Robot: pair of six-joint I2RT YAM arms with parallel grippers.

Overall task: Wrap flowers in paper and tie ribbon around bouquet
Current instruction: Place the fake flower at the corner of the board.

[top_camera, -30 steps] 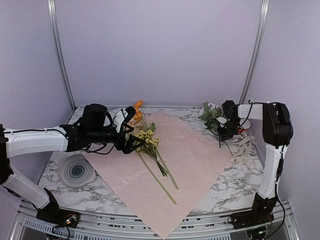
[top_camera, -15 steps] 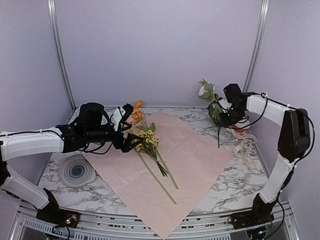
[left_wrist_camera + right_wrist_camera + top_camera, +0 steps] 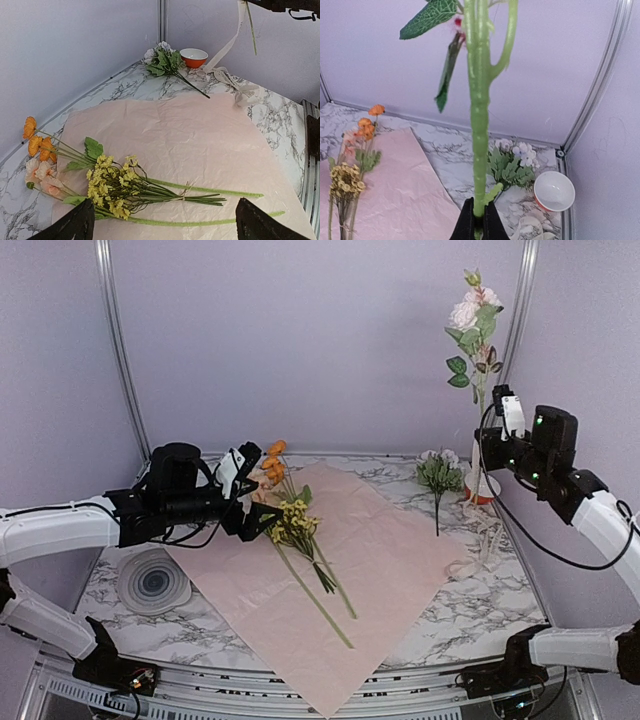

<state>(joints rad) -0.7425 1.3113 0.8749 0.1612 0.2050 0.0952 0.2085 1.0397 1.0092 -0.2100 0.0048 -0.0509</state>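
Far left on the marble table: grey ringed disc, just off the paper's left edge. Left gripper hovers over the blossom end of the flowers, fingers spread wide, nothing between them. The flowers lie flat on the paper, toward its left half: orange blossoms at the far end poking past the paper edge, yellow cluster mid-bunch, long green stems running toward the near side. The paper is spread flat as a diamond across the table centre, unwrapped. Right of it, a leafy sprig with small whitish blooms lies on bare marble by the back wall. Ribbon sits in a loose pile beside the paper's right corner, untied; in the left wrist view one strand rises toward the right arm, can't tell if it's caught on anything. Red-and-white bowl is in the back right corner, next to the sprig. Right gripper, raised well above the table, is clenched partway along a rose stem, held upright, pinkish-white bloom on top.
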